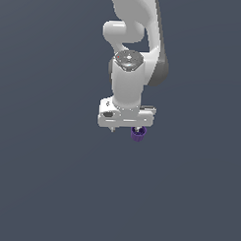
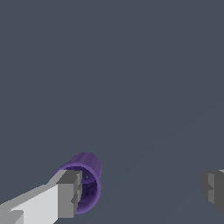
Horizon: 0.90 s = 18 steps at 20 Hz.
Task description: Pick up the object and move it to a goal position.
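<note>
Hovering low, gripper (image 2: 142,190) spread wide, grasping nothing. Purple cup (image 2: 85,181) sits off-centre, touching one finger (image 2: 69,192), well apart from other. Likely needs recentring so closing jaws meet ribbed sides.

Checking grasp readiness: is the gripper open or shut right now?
Open. In the wrist view the gripper has its fingers far apart, one right beside the purple cup, the other well clear of it.

Glossy white rounded arm (image 1: 127,83) with grey joints and grey-tipped jaws.
</note>
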{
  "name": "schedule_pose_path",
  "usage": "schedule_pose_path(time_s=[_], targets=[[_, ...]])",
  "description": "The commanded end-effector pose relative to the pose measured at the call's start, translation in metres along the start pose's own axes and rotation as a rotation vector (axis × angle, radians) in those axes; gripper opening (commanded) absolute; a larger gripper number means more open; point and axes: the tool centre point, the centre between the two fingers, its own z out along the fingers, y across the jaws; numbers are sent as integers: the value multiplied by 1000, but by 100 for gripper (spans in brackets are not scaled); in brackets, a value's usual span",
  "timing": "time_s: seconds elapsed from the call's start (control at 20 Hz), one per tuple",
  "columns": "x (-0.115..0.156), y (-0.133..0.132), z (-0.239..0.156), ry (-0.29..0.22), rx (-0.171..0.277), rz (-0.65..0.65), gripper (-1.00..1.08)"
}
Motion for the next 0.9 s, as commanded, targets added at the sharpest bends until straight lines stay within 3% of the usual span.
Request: schedule_pose_path(time_s=[0.0, 0.55, 0.85], targets=[[0, 0, 0, 0, 0, 0, 28], [0, 5, 5, -1, 16, 27, 28], [-10, -1, 15, -18, 50, 91, 28]])
